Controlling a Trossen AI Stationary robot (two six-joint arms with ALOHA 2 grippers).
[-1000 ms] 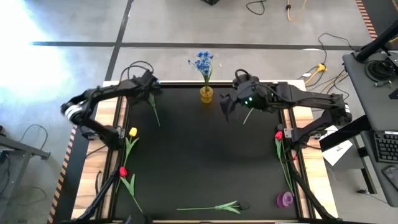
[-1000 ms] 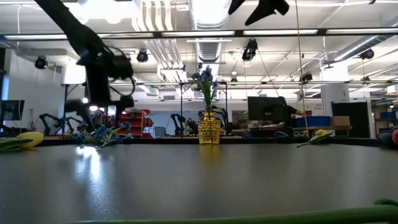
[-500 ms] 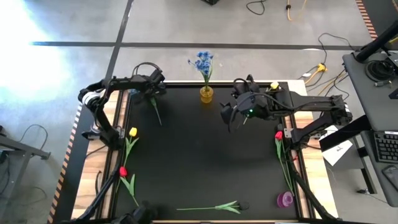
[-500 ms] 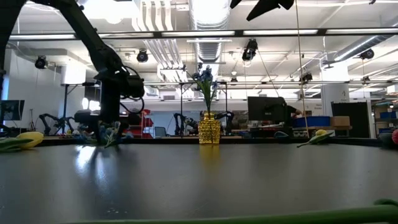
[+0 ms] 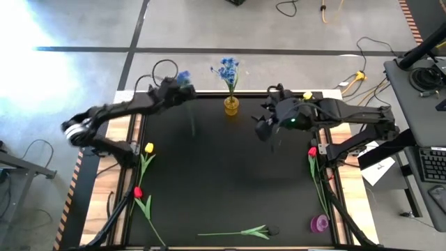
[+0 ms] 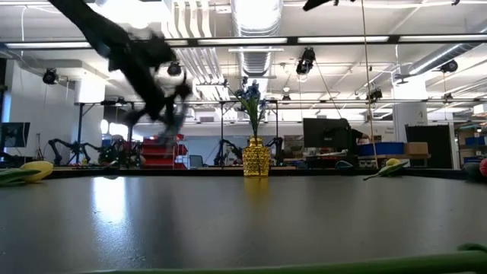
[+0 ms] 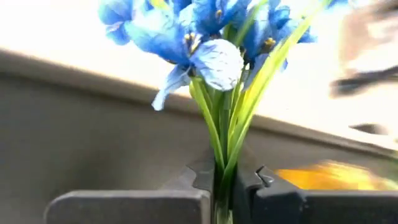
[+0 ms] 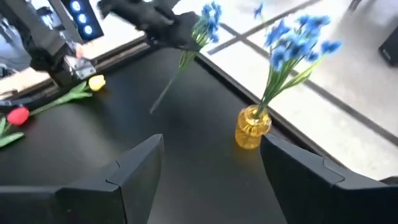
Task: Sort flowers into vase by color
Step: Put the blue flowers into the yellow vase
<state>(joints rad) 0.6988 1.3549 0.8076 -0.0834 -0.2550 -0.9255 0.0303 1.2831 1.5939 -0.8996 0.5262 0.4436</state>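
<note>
light: bright ceiling strips | glare: floor top-left, tabletop sheen | blur: left arm

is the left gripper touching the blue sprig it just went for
Touching. The left wrist view shows the left gripper shut on the blue sprig, green stems pinched between its fingers; the high view shows it lifted off the table.

Grey concrete floor, ceiling strip lights, desk with keyboard.

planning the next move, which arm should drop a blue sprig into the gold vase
Left. The left gripper is already shut on a blue sprig, lifted off the table beside the gold vase. The right gripper is open and empty.
</note>
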